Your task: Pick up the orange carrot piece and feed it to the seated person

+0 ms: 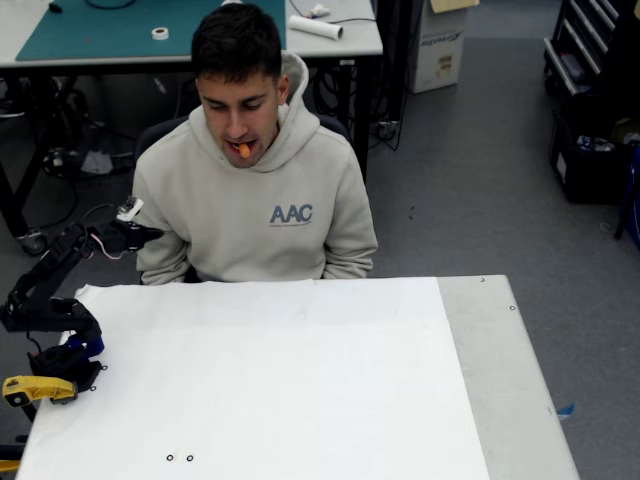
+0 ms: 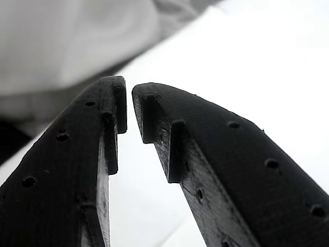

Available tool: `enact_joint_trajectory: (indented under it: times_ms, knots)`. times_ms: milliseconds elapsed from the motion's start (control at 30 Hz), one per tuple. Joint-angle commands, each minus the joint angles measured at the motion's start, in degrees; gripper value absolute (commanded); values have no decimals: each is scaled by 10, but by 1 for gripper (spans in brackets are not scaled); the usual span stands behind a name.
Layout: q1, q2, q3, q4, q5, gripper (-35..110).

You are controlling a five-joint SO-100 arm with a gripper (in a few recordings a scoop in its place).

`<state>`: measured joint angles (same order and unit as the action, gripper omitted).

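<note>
Orange carrot piece (image 1: pixel 244 150) sits between the lips of the seated person (image 1: pixel 255 190), so the feed looks complete. Gripper (image 1: pixel 150 234) hangs near his right arm at the white table (image 1: pixel 300 380) edge; wrist view shows its tips (image 2: pixel 129 105) nearly shut with nothing between them, consistent with release.

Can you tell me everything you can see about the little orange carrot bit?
The tiny bright orange carrot piece is a short stubby bit, smooth-looking, too small to show detail. It sits in the open mouth of the seated person in the beige hoodie, held between the lips with its end poking out. Nothing else touches it; the robot's black gripper is away at the person's arm.
</note>
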<state>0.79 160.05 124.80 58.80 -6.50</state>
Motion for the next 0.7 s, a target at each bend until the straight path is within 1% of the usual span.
enact_joint_trajectory:
  times_ms: [0, 67, 300, 667]
  knots:
    - [-22, 112, 81, 3, 18, -3]
    - [-29, 161, 126, 3, 35, -3]
    - [-47, 280, 272, 10, 40, -3]
    - [-41, 290, 403, 22, 40, -3]
